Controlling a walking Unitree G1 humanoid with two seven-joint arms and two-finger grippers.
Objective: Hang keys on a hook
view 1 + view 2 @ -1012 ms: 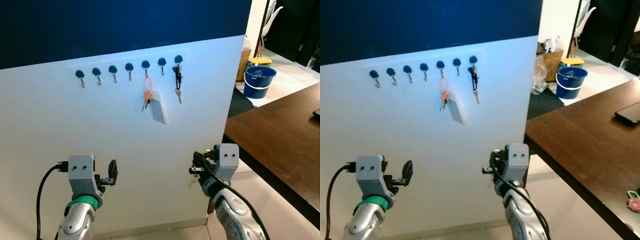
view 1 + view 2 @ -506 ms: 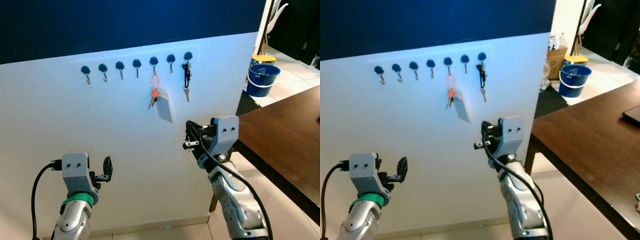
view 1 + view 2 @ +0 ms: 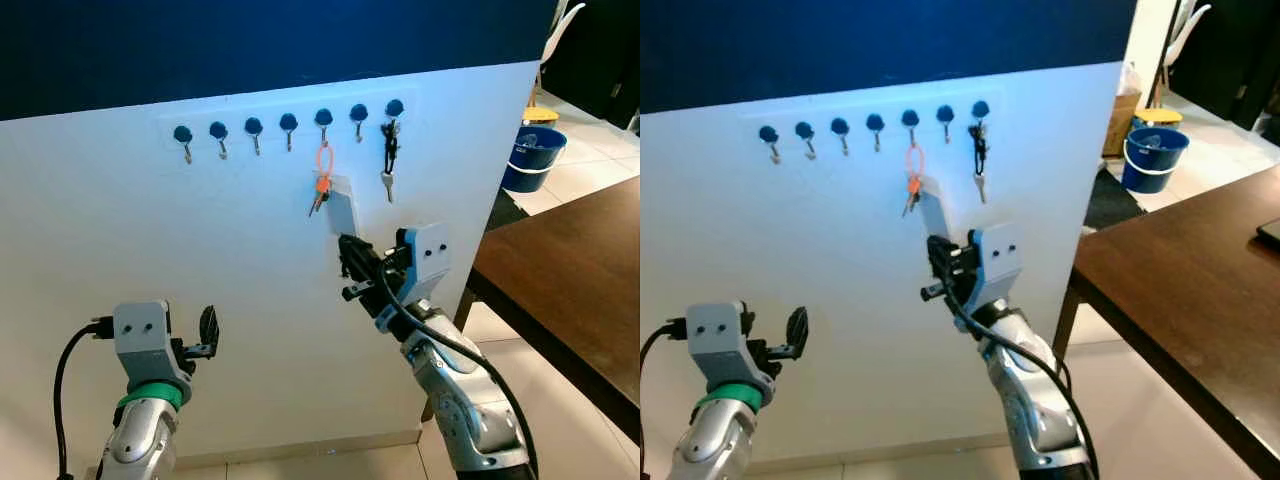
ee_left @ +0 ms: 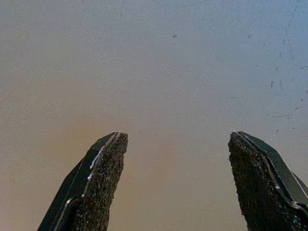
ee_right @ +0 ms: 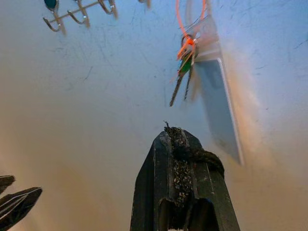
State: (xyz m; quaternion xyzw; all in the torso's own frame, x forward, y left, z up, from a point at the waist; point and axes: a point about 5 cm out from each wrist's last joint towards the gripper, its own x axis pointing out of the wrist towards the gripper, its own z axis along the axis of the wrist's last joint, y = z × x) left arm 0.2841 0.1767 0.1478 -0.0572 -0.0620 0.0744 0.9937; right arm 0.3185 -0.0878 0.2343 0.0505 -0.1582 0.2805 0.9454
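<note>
A row of several blue-capped hooks (image 3: 288, 124) runs along the white wall. An orange-looped key set (image 3: 321, 186) with a white card hangs on one hook, and the right wrist view shows it (image 5: 184, 62) close ahead. A black key set (image 3: 388, 160) hangs on the end hook. My right gripper (image 3: 346, 268) is raised just below the orange key set, closed and holding a black cord, with its fingers (image 5: 182, 187) under the keys. My left gripper (image 3: 208, 330) stays low at the left, open, with its fingers (image 4: 101, 183) facing bare wall.
A dark brown table (image 3: 580, 270) stands at the right, its corner close to my right arm. A blue bucket (image 3: 530, 158) sits on the tiled floor beyond it. The wall's upper part is dark blue.
My right arm has risen and swung left, from low beside the table to just beneath the orange key set. The camera has shifted. The left arm has barely moved.
</note>
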